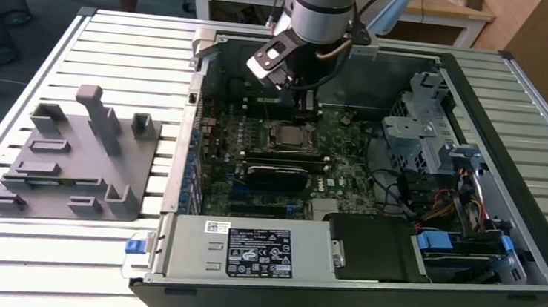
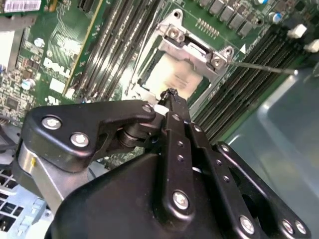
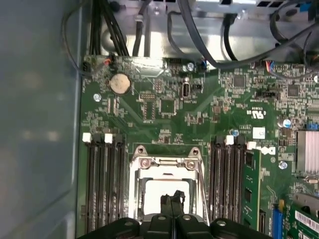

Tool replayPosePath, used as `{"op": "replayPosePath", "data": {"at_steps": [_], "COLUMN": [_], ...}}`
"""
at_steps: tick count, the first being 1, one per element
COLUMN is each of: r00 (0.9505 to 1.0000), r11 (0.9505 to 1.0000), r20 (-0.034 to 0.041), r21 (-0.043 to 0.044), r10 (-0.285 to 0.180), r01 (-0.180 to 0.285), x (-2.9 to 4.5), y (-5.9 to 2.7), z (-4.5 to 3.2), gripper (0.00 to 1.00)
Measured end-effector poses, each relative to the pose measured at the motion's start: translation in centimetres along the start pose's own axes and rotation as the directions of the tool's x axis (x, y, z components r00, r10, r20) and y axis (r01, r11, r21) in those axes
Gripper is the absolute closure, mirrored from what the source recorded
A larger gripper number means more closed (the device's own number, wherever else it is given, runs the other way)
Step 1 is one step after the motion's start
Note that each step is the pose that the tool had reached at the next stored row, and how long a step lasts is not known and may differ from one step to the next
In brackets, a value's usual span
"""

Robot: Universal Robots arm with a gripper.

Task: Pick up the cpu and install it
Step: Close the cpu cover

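The cpu (image 2: pixel 180 74) is a pale shiny square lying flat inside the motherboard socket (image 2: pixel 192 46), framed by the socket's metal bracket. In the first wrist view the cpu (image 3: pixel 153 193) shows the same way inside the socket (image 3: pixel 167 163). My gripper (image 2: pixel 172 93) hangs just above it with its black fingers pressed together and nothing between them; I cannot tell whether the tips touch the chip. In the exterior view the gripper (image 1: pixel 310 106) reaches down into the open computer case, just behind the socket (image 1: pixel 289 135).
Memory slots (image 3: pixel 104 184) flank the socket on both sides. A thin metal lever (image 2: pixel 261 67) sticks out beside the bracket. The case walls (image 1: pixel 513 145), drive cage (image 1: pixel 425 129) and power supply (image 1: pixel 245 251) hem the arm in. A grey fixture plate (image 1: pixel 70 158) sits outside the case.
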State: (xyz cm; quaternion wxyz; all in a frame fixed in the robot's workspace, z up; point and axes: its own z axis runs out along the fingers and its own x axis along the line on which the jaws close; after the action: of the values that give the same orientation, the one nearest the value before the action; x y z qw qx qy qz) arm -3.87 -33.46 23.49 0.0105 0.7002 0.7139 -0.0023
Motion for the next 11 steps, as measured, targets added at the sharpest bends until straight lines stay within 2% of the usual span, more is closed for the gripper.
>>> {"op": "replayPosePath", "data": {"at_steps": [11], "r00": [1.0], "r11": [1.0], "r20": [-0.0001], "r21": [0.0], "r10": [-0.001], "r01": [0.001], "x": [-0.09], "y": [-0.77], "z": [0.12], "gripper": [0.89]}}
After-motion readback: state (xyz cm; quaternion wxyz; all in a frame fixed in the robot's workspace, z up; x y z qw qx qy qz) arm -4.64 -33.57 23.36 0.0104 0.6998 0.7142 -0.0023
